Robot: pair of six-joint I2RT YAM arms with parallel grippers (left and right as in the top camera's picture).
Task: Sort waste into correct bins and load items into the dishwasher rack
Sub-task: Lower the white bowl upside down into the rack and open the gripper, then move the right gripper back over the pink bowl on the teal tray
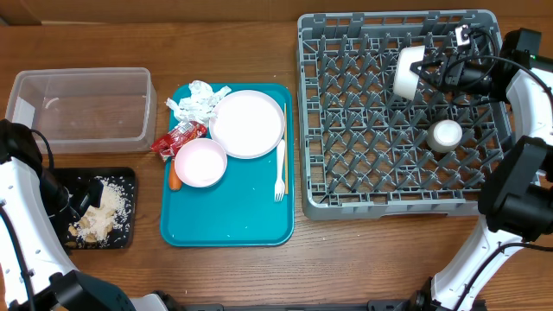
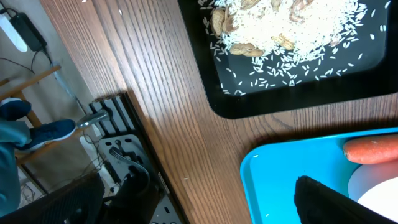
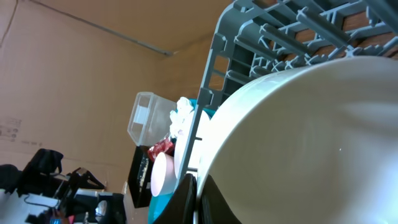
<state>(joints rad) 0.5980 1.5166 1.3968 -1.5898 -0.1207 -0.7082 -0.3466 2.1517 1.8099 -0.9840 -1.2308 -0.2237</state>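
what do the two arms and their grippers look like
Both arms have white rounded link shells joined by bulky black joints. The left arm and right arm end in black grippers, the left gripper and right gripper, each with dark fingers. Thin black cables loop beside the right wrist.

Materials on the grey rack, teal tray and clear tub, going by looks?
Grey rack: moulded plastic, matte; one-piece lattice and pegs.
Teal tray: likely plastic, smooth semi-gloss; uniform colour, rounded corners.
Clear tub: probably transparent plastic; table wood shows through its floor.
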